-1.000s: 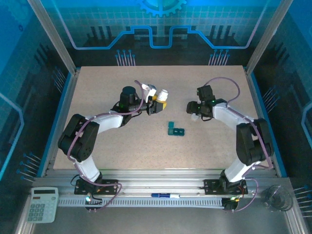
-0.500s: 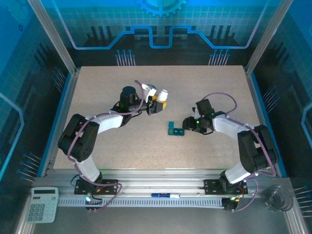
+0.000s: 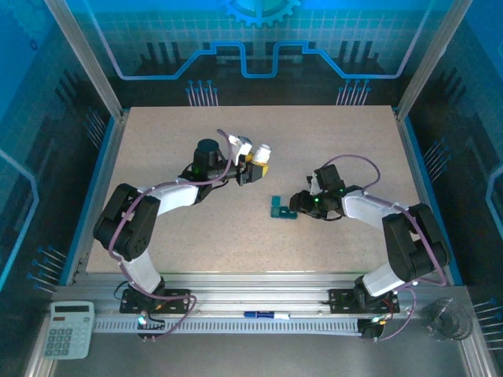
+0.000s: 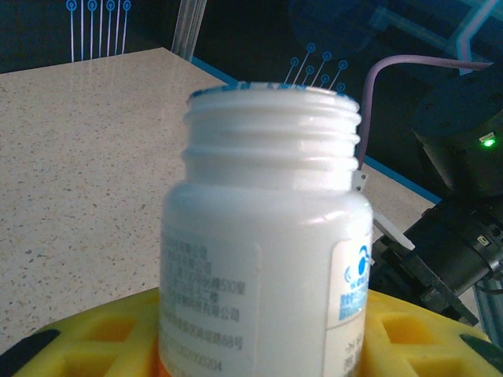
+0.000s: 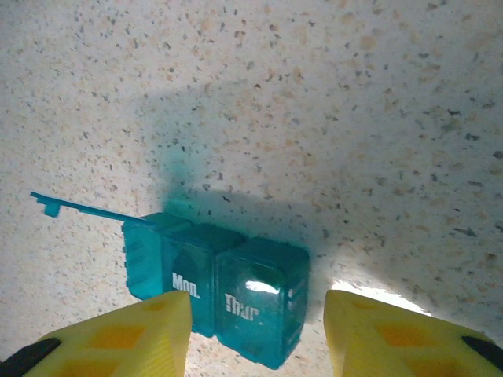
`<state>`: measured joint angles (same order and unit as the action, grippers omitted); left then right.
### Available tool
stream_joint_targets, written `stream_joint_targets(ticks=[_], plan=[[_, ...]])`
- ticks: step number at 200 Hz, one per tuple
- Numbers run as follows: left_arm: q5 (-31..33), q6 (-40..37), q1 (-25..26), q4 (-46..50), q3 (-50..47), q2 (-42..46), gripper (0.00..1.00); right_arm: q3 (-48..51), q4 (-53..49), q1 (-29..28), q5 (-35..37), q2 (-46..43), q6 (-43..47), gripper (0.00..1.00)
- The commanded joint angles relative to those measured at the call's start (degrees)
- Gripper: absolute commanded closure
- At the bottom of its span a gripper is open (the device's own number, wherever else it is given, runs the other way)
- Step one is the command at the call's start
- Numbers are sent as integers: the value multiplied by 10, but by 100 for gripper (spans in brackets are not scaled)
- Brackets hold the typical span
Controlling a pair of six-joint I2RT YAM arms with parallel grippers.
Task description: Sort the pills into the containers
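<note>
Left of centre in front of the right end effector's [image 5: 255, 345] parted yellow fingers [image 5: 118, 338] lay the small teal-green plastic pill box [image 5: 228, 302], one lid [image 5: 78, 208] flipped up, on the speckled worktop [image 5: 354, 94]; the right pad stood clear of it. A gentle, centred squeeze would probably steady the box without skidding it. Beyond, the left end effector [image 3: 253, 166] gripped an uncapped white plastic bottle [image 4: 267, 236].

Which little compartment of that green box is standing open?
The end compartment, with its lid sticking out sideways; its neighbours, the Mon. compartment and the Thur. compartment, are shut.
</note>
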<state>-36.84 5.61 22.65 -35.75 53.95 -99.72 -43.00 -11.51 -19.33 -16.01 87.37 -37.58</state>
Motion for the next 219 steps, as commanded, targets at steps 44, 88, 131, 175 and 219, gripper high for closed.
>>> stream_joint_targets(ticks=[44,88,131,175,219], plan=[[1,-16,-2,2,16,13,100,4,16,-12,-17,15,-17,53],[1,-16,-2,2,16,12,100,6,14,-12,-14,12,-18,53],[1,-16,-2,3,16,12,100,7,5,-12,4,2,-15,52],[1,-15,-2,2,16,13,100,16,6,-12,9,8,-13,51],[1,-17,-3,2,15,12,100,18,23,-17,-4,23,-20,52]])
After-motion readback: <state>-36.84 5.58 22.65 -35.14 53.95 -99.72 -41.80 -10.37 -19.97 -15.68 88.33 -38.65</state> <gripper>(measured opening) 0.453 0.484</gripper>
